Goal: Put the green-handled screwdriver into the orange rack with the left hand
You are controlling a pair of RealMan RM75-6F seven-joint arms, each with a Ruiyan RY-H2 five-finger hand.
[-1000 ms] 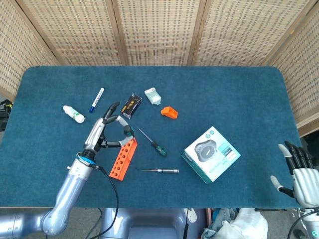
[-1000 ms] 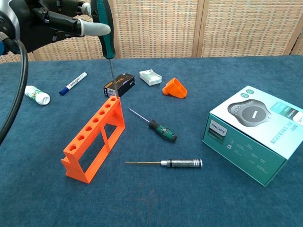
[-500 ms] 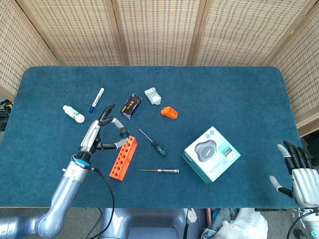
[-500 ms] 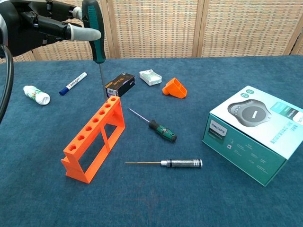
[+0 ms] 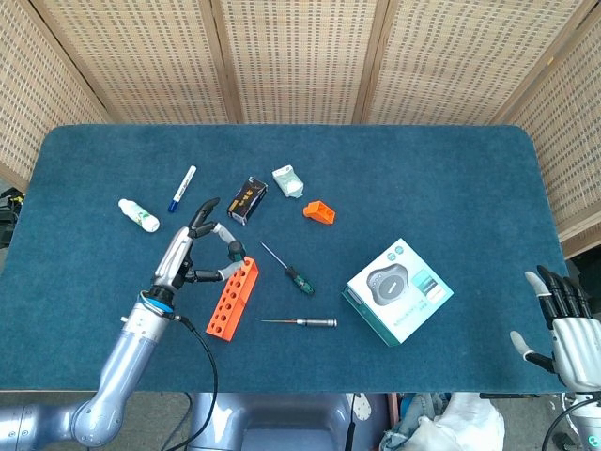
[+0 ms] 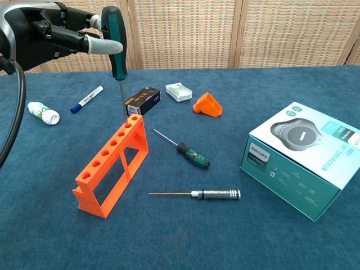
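My left hand point(image 6: 59, 35) point(image 5: 195, 244) pinches a green-handled screwdriver point(image 6: 116, 48) upright by the top of its handle. The thin shaft points down and its tip sits at a hole near the far end of the orange rack point(image 6: 111, 163) point(image 5: 232, 298). A second, smaller green-handled screwdriver point(image 6: 184, 149) point(image 5: 289, 270) lies flat on the blue table just right of the rack. My right hand point(image 5: 562, 324) hangs with fingers apart off the table's near right corner, holding nothing.
A metal-handled screwdriver point(image 6: 202, 194) lies to the right of the rack. A teal speaker box point(image 6: 302, 158) stands at right. Behind the rack are a black box point(image 6: 142, 100), a white packet point(image 6: 178, 91), an orange bin point(image 6: 207, 105), a blue marker point(image 6: 86, 98) and a white tube point(image 6: 44, 112).
My left hand has moved the held screwdriver only slightly, keeping its tip at the rack's far end. The right hand stayed put.
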